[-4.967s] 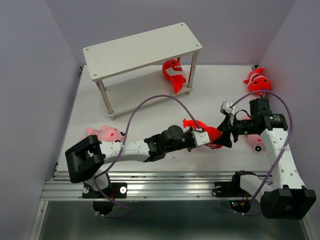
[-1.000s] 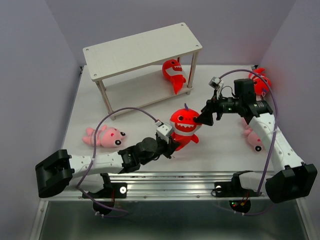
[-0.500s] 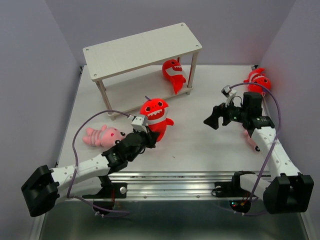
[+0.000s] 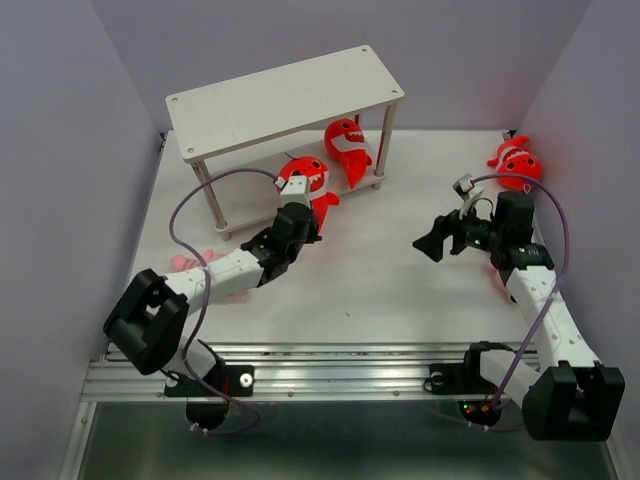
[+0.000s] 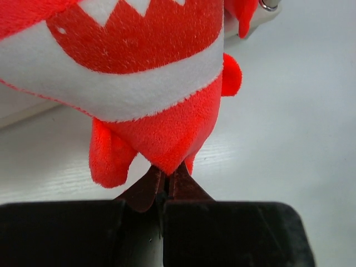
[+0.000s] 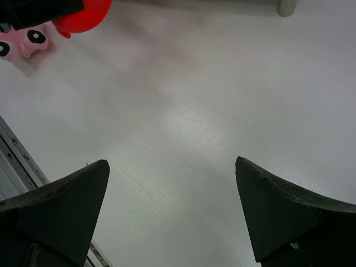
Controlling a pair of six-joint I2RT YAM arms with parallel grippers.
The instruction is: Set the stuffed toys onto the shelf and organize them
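The white two-tier shelf (image 4: 285, 95) stands at the back. One red shark (image 4: 346, 145) lies on its lower tier at the right. My left gripper (image 4: 300, 213) is shut on the bottom tip of a second red shark (image 4: 305, 178) and holds it upright at the lower tier's front edge. In the left wrist view the shark (image 5: 156, 83) fills the frame above the closed gripper (image 5: 166, 183). My right gripper (image 4: 432, 240) is open and empty above bare table, as its wrist view (image 6: 172, 172) shows. A third red shark (image 4: 515, 165) lies at the far right. A pink toy (image 4: 185, 263) lies at the left, mostly hidden by my left arm.
The right wrist view shows the pink toy (image 6: 22, 43) and the held shark (image 6: 83, 14) at its top left, and a shelf foot (image 6: 286, 6) at the top. Purple walls close in both sides. A metal rail (image 4: 330, 365) runs along the near edge.
My left gripper took the red shark from the right gripper and carried it back and left to the shelf's lower tier. The right gripper let go, opened and drew back right.
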